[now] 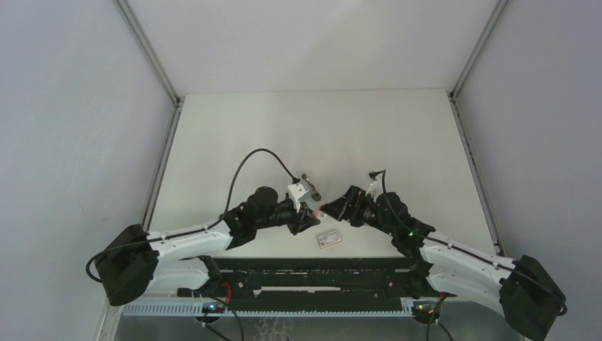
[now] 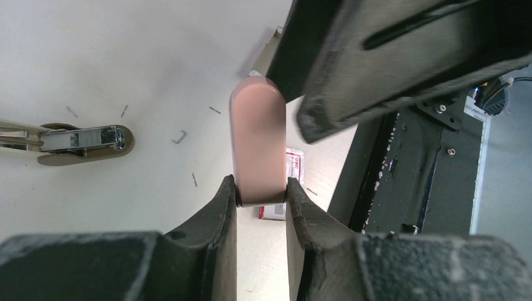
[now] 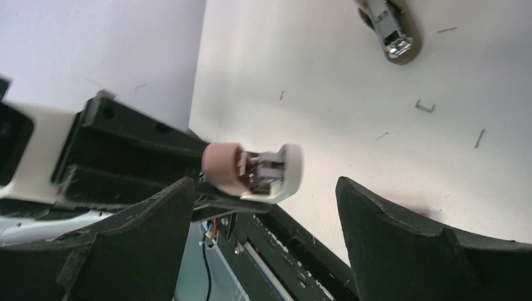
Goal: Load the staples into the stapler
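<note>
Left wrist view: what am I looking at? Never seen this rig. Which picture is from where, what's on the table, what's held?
These are two robot arms bolted at the near edge of a white table. The top picture looks down from above and behind them. The other two come from a camera on each wrist, so the dark shapes at the bottom are that arm's own fingers. The left fingers are shut on the pink stapler. The right fingers are open, close to its far end. On the table lie a white-and-red box, loose staples, and a shiny metal piece on a tan base; I cannot tell what that is.
</note>
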